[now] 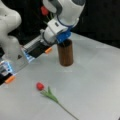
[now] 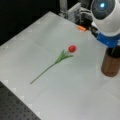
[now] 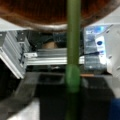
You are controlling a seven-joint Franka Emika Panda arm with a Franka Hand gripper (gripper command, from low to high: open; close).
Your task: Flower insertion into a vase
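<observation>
Vase [image 1: 65, 55] (brown, wood-like cylinder) stands under gripper [image 1: 63, 40].

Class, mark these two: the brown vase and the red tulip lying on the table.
vase [image 1: 65, 55], a front view, on its brown side wall.
tulip [image 2: 72, 48], a front view, on its red bloom.

A pale grey worktop [image 1: 95, 82] fills most of both front views. A dark-brown, straight-sided vase [image 1: 65, 53] stands upright on it, towards the far side in a front view, and at the right edge in a front view [image 2: 110, 64]. A red tulip [image 1: 51, 94] with a green stem and leaves lies flat on the worktop, well apart from the vase, nearer the camera; it also shows mid-surface in a front view [image 2: 62, 57].
</observation>
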